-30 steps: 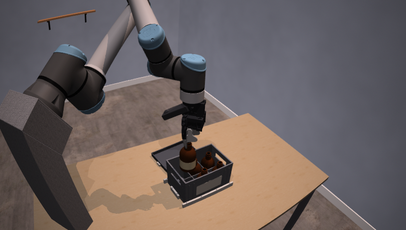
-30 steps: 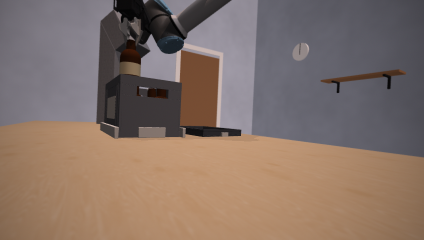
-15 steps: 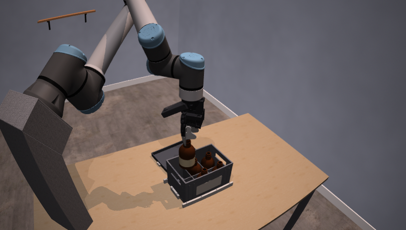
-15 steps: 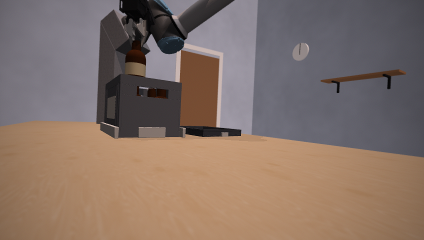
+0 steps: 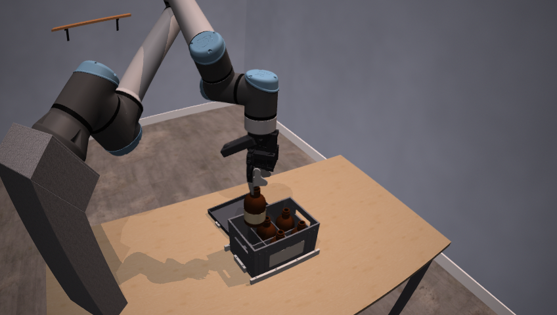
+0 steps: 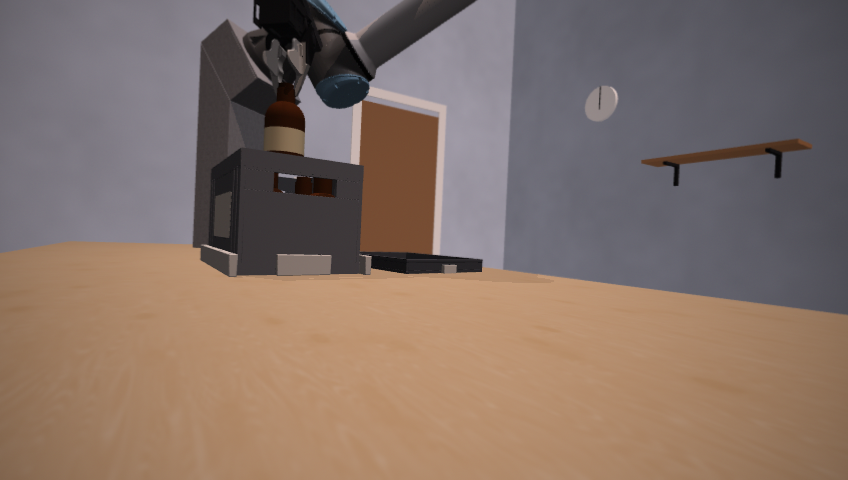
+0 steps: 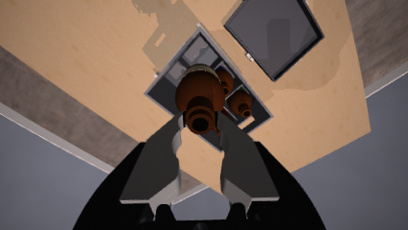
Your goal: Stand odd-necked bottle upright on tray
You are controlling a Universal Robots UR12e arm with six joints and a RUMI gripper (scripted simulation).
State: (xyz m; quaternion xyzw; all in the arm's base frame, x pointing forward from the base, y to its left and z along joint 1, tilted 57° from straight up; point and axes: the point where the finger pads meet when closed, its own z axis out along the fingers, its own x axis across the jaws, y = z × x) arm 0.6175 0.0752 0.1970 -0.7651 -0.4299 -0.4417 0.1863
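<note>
Gripping one brown bottle [image 5: 254,207] [image 6: 284,133] [image 7: 198,93] by its neck, the nearly closed pincer [image 5: 255,186] [image 6: 287,77] [image 7: 200,112] hangs over the crate [image 5: 244,259] [image 6: 297,231] [image 7: 163,79], which holds four more inside the bench's [image 5: 371,218] [image 6: 416,368] [image 7: 326,125] edges.

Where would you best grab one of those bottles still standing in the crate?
Probably by the neck, coming straight down from above. The crate walls and dividers surround the bodies, while the narrow necks rise near the rim, as on the back bottle. The gripper already holds another bottle this way.
</note>
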